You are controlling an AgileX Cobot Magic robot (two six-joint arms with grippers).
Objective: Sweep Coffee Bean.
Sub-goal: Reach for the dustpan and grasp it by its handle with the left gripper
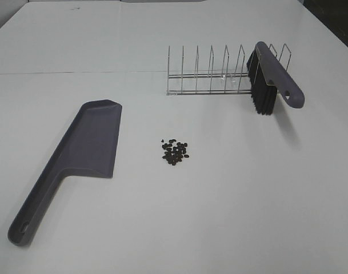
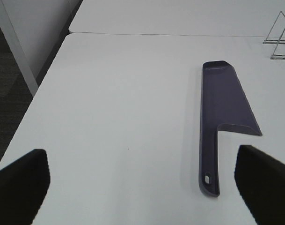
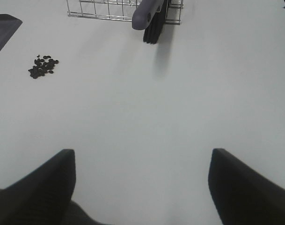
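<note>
Nearest, left gripper [image 2: 141, 154]: jaws spread wide, empty, over the white table [image 1: 248, 200]. Then right gripper [image 3: 143, 152]: jaws parted, empty. Dustpan [image 1: 85, 142]: lying flat, 9 o'clock of the coffee beans [image 1: 175, 152], a small mid-table heap. Brush [image 1: 271, 74]: leaning in the wire rack [image 1: 208, 74], 1 o'clock of the heap.

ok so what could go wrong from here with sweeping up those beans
1. The brush leans in the wire rack; lifting it at an angle could snag the wires and drag or tip the rack.
2. The beans lie in a loose pile apart from the dustpan; a hard stroke could scatter them or roll them past it.
3. Nothing holds the dustpan, so a push from the brush could slide it away.
</note>
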